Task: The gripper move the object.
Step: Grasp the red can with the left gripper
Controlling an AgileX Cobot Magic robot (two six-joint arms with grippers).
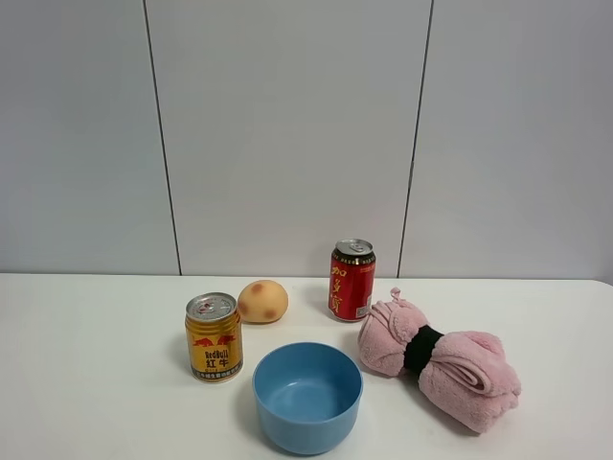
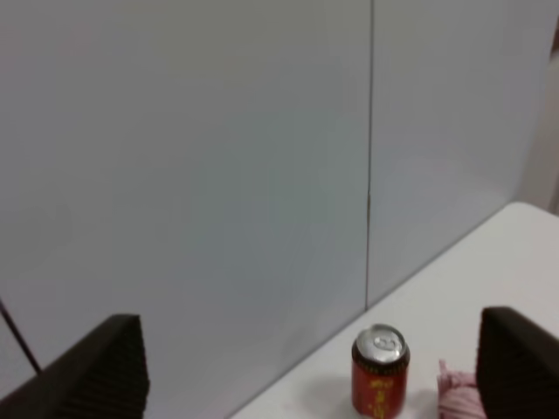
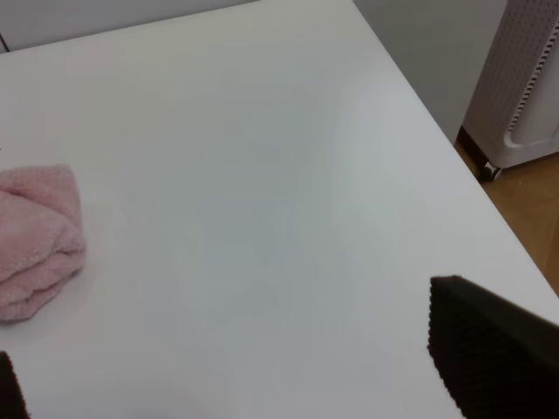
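Red can (image 1: 352,280) upright on desk (image 1: 96,364), far side, close to wall, nothing gripping it. Pink towel (image 1: 438,360) with black band just beside it on right. Tan round lump (image 1: 262,301) to its left, gold can (image 1: 214,336) beyond that. Blue bowl (image 1: 307,396) nearer front edge. Left claw (image 2: 310,358) raised, fingers spread wide, empty, red can framed between them, well off. Right claw (image 3: 244,367) also spread wide, empty, over bare desk past towel end.

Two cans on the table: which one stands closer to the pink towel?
The red can, just behind the towel; the gold Red Bull can stands left of the bowl.
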